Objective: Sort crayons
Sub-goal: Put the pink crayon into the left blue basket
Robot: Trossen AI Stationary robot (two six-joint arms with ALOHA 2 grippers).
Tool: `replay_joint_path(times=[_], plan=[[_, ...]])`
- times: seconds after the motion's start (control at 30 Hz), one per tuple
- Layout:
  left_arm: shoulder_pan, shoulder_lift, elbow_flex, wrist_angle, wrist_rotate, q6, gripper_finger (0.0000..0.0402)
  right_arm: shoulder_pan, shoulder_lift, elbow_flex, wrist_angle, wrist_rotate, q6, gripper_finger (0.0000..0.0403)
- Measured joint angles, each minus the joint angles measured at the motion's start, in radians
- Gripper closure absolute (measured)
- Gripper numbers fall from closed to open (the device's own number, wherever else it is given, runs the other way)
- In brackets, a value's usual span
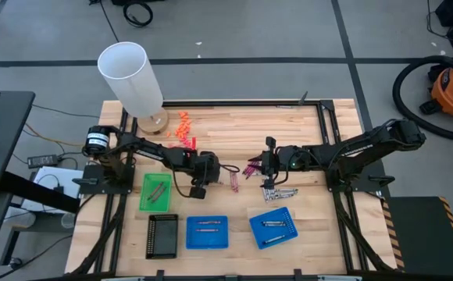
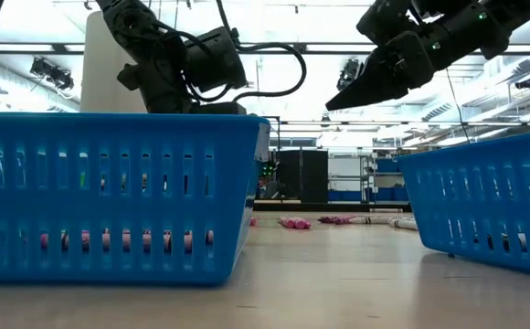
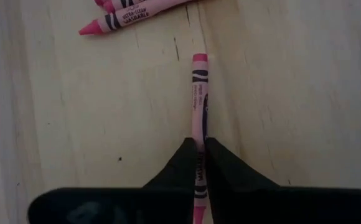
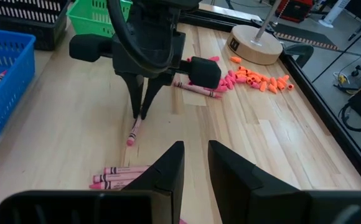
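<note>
Pink crayon [image 3: 199, 99] pinched in left gripper [image 3: 200, 163], tip on table [image 3: 75, 124]

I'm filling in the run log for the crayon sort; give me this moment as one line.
left gripper: shut on pink crayon, on table | right gripper: open, empty, hovering near loose crayons | phase: pick

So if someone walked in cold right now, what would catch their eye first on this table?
Probably the left gripper near the table's middle, pinched shut on a single pink crayon whose tip rests on the wood. Next, the right gripper hovering open just opposite it, above a small cluster of pink crayons. Then the bright orange pieces scattered by the tall white cylinder at the far left.
</note>
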Motion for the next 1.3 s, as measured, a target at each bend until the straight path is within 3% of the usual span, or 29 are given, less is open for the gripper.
replay_joint_path(times=[0.47, 0.73, 0.9, 1.3], plan=[[-0.071, -0.152, 0.011, -0.027, -0.002, -0.092, 0.0382, 0.0, 0.0, 0.0, -0.001, 0.0, 0.004, 0.032], [-0.169, -0.24, 0.011, 0.016, 0.166, -0.301, 0.0382, 0.0, 0.0, 0.0, 0.0, 0.0, 0.003, 0.032], [-0.245, -0.228, 0.012, 0.062, 0.235, -0.439, 0.0382, 0.0, 0.0, 0.0, 0.002, 0.0, 0.003, 0.032], [-0.398, -0.121, 0.012, 0.078, 0.202, -0.616, 0.0378, 0.0, 0.0, 0.0, 0.008, 0.0, 0.005, 0.032]])
